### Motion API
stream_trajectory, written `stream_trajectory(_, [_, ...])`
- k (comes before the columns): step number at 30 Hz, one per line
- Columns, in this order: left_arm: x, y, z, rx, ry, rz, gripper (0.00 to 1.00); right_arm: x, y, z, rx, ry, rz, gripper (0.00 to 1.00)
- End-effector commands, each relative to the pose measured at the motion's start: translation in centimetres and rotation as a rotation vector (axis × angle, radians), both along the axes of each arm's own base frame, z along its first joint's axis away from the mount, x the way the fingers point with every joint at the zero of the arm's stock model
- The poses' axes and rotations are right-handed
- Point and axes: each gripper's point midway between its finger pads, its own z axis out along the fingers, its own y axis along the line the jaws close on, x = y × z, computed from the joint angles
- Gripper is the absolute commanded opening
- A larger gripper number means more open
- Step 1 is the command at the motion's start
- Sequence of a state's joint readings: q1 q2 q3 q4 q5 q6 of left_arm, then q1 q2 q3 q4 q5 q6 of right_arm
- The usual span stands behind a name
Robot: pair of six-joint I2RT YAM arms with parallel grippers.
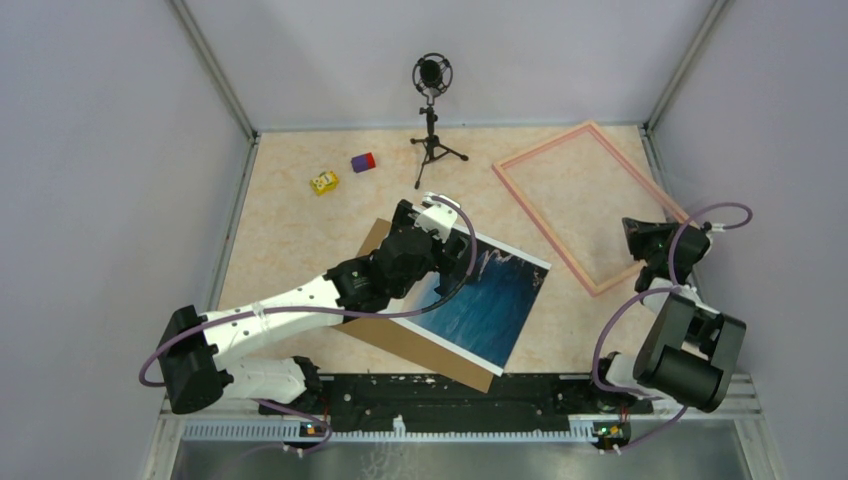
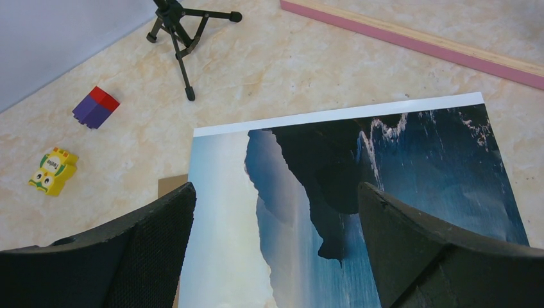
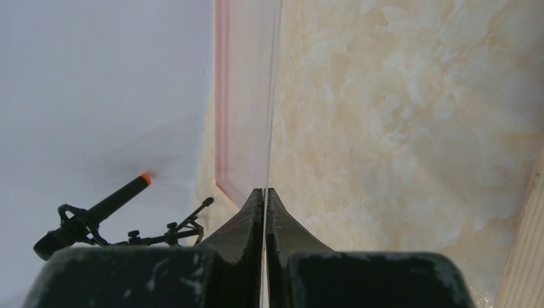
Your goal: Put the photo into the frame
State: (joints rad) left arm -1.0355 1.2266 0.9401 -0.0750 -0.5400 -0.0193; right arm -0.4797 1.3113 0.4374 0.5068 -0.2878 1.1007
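The photo, a dark cliff over blue sea with a white border, lies face up on a brown backing board near the table's middle. My left gripper hovers over its far end, open and empty. In the left wrist view the photo lies under and between the spread fingers of the gripper. The pink frame lies flat at the back right; it also shows in the left wrist view. My right gripper is over the frame's near right part, shut on a thin clear sheet seen edge-on.
A microphone on a small tripod stands at the back centre, just left of the frame. A yellow toy block and a red-and-purple block lie at the back left. Grey walls close in the table on three sides.
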Motion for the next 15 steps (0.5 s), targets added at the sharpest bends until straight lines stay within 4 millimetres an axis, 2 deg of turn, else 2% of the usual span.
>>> stream_trajectory(1, [0.13,-0.06,1.33,-0.044,-0.028,0.001,0.99,-0.04,0.19,1.63,-0.054,-0.045,0.011,0.00])
stream_trajectory(15, [0.09,-0.15,1.22,-0.042,-0.025,-0.002,0.99,0.05,0.49,1.37,-0.047,-0.038,0.033,0.00])
